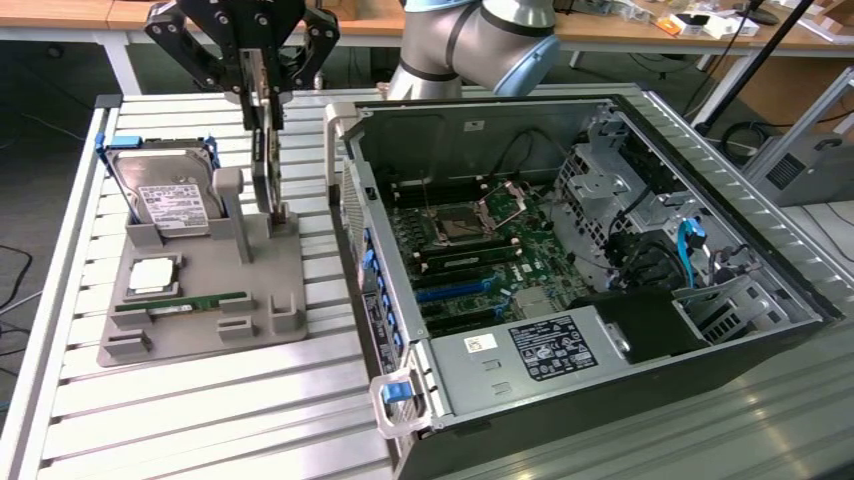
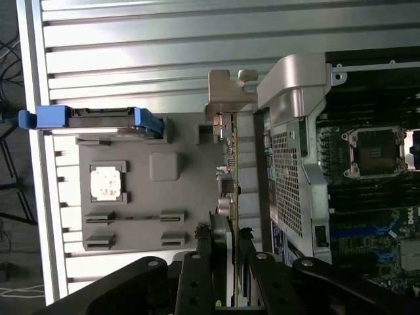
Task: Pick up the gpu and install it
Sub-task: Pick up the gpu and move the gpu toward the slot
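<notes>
The gpu (image 1: 271,165) is a thin dark card standing on edge over the upright slot of the grey parts fixture (image 1: 267,300), on the exterior view's left. Whether its lower edge still sits in the slot I cannot tell. My gripper (image 1: 263,100) comes down from above, shut on the card's upper part. In the wrist view the gpu (image 2: 234,170) appears edge-on, its silver end bracket (image 2: 230,92) at the far end, with my gripper (image 2: 230,239) closed on it, one black finger on each side.
The open computer case (image 1: 747,270) lies on the exterior view's right, with the motherboard (image 1: 467,250), blue card slots (image 1: 461,290) and power supply (image 1: 534,350) exposed. The fixture also holds a hard drive (image 1: 167,195), a processor (image 1: 151,275) and a RAM stick (image 1: 180,302). The table is slatted aluminium (image 1: 200,420).
</notes>
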Action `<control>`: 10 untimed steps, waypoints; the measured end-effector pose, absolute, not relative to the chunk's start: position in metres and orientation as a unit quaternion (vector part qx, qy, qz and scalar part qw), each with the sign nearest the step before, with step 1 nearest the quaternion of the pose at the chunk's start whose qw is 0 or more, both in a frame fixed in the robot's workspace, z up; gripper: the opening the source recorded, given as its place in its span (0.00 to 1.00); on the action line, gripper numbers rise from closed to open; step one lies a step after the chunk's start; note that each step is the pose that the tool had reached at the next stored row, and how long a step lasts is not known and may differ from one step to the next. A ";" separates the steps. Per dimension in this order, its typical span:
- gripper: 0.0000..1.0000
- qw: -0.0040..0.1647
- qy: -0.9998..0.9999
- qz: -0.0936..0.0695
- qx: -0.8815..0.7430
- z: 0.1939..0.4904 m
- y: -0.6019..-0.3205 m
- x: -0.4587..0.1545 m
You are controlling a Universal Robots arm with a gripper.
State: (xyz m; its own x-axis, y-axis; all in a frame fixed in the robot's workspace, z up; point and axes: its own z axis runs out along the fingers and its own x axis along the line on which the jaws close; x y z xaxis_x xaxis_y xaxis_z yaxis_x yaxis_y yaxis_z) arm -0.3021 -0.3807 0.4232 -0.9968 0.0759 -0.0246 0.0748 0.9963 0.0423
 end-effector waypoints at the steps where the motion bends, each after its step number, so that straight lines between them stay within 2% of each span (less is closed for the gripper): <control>1: 0.27 0.013 0.999 0.021 0.038 0.424 -0.381 -0.302; 10: 0.27 0.013 0.999 0.021 0.038 0.428 -0.381 -0.302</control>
